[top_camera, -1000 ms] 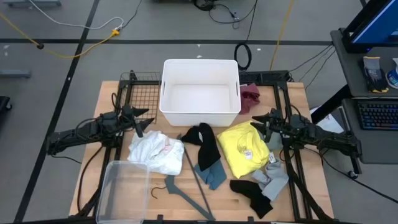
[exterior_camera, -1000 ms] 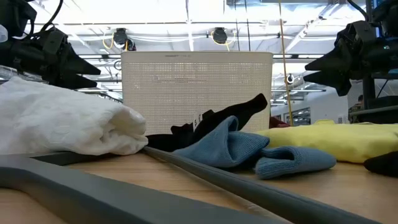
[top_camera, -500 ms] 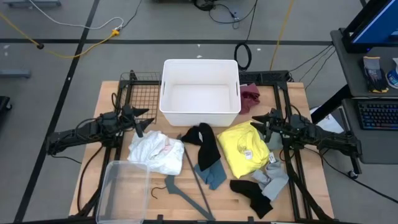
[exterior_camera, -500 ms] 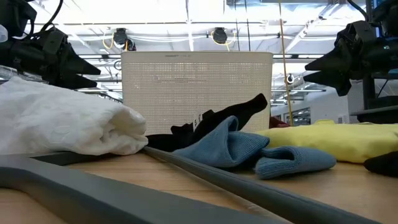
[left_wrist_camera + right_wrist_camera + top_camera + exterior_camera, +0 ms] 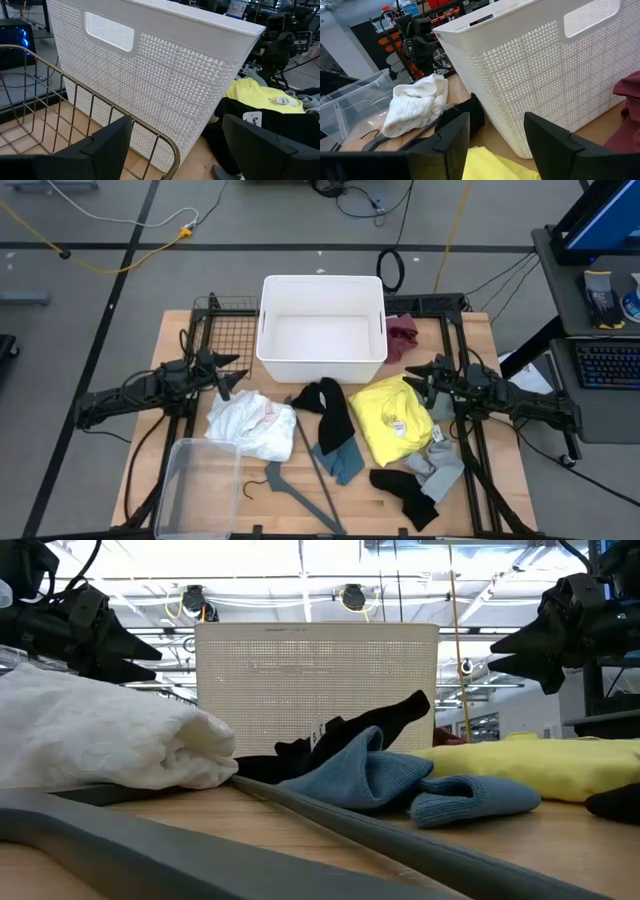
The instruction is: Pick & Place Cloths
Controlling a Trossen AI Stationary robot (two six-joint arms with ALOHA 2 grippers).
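Maroon cloth (image 5: 403, 338) lies half hidden behind white basket (image 5: 322, 327).

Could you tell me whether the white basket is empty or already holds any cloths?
Empty: the high view shows only the bare floor of the white basket.

Overhead, table-level and both wrist cameras share the white basket (image 5: 322, 327).
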